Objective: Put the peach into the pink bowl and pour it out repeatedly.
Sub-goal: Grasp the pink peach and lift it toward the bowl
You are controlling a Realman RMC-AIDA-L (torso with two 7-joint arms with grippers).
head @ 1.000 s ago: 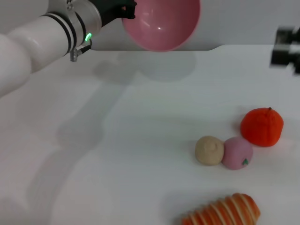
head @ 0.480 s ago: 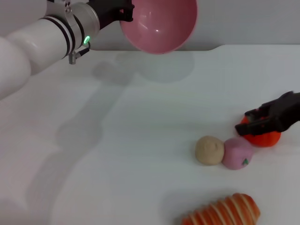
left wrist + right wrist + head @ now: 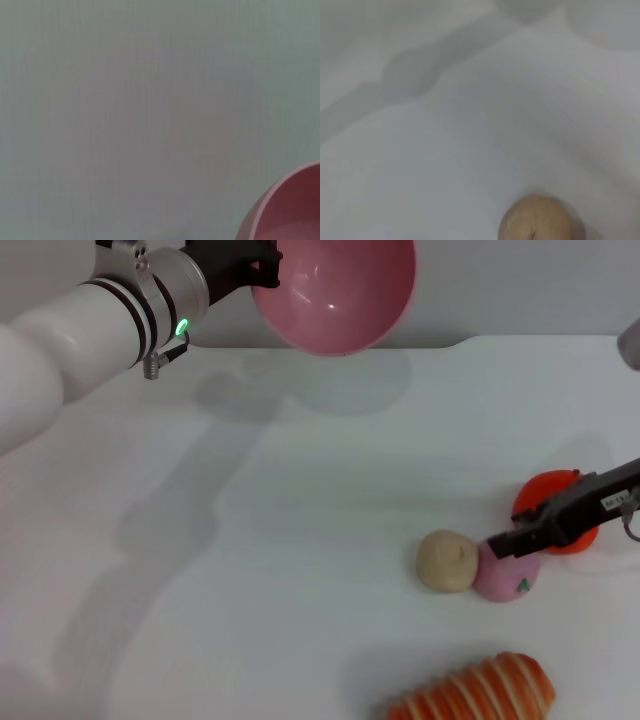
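Glossy pink plastic catches the eye first: the round, deep pink bowl point(image 3: 335, 292) hangs in the air up at twelve o'clock of the head view, tipped so its hollow faces this way, with nothing showing inside. The left gripper point(image 3: 262, 268), black at the end of a white arm with dark rings and a small green light, is clamped on the bowl's rim at its nine o'clock edge. The left wrist view shows only a curve of that pink rim point(image 3: 287, 207) against a plain grey background.

On the white table point(image 3: 280, 540), the small soft-pink rounded peach point(image 3: 508, 573) with a tiny green stem mark sits at about four o'clock of the head view. It touches the beige round lump point(image 3: 447, 560) at its nine o'clock side. The orange-red tangerine-like fruit point(image 3: 556, 502) lies just beside the peach at its one o'clock. At six o'clock of the peach, near the table's near edge, lies an orange and cream striped long toy point(image 3: 478, 691), well apart from the other three.

The right gripper point(image 3: 515, 543) reaches in from three o'clock, a dark slim finger crossing in front of the tangerine with its tip right at the peach's upper edge. Its fingers are apart, but I cannot tell whether it touches the peach. The right wrist view shows the beige lump point(image 3: 536, 220) on bare table
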